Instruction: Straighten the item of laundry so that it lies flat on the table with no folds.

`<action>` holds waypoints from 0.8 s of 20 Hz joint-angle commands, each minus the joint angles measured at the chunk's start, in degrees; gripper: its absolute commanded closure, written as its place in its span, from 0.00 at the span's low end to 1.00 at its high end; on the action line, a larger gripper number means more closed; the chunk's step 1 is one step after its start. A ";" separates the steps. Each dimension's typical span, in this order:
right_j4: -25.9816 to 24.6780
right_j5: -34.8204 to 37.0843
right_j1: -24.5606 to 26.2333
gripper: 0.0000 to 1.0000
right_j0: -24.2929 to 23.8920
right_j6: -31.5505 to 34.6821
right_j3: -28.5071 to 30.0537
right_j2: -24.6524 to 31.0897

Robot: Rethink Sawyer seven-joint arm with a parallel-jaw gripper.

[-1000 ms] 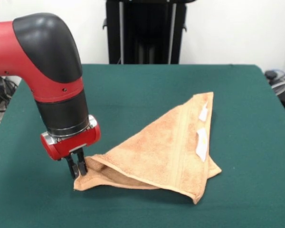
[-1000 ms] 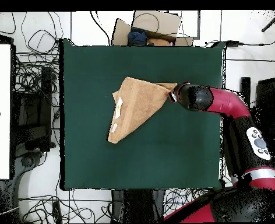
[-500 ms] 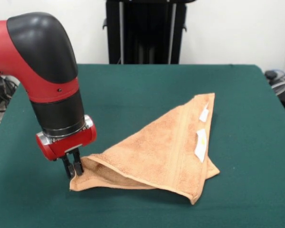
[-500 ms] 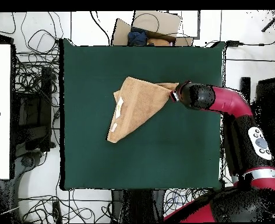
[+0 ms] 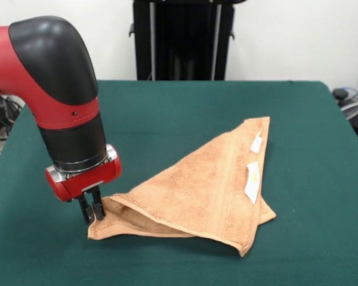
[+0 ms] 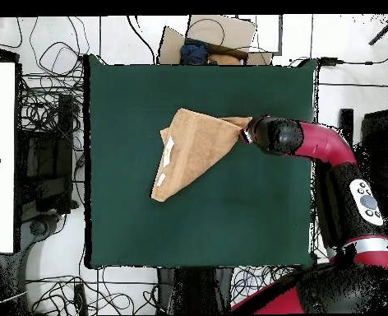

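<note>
One small peach-orange terry towel (image 5: pixel 209 190) lies folded corner to corner into a rough triangle, low and right of centre in the front view, on the large table covered in dark green felt-like cloth (image 5: pixel 185 110). Nearest the camera, its lower point sits close to the bottom edge of the frame. At the lower left of the frame, the black two-fingered gripper (image 5: pixel 91 208) is pinched closed on the towel's left corner, where the upper layer lifts a little off the lower one and leaves a dark open pocket. That grip looks chosen so the doubled layer can be drawn off sideways and opened out. Farther back, two small white tags (image 5: pixel 252 179) show along the right edge beside a woven border band, and the towel narrows to a point at middle right. The red and black arm (image 5: pixel 59 101) fills the upper left, coming down onto the corner. In the overhead view the towel (image 6: pixel 196 148) lies above centre on the table (image 6: pixel 197 222), with the arm (image 6: pixel 304 141) reaching in from the right. The fold is not yet undone.
</note>
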 commanded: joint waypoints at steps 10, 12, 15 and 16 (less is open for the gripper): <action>-2.15 5.09 4.34 1.00 -0.04 -12.27 -3.78 1.80; -2.08 5.14 4.37 1.00 -0.08 -12.43 -3.82 1.90; -2.02 5.34 4.19 1.00 0.01 -12.35 -3.76 1.81; -2.10 5.41 4.11 1.00 0.09 -12.35 -3.80 1.72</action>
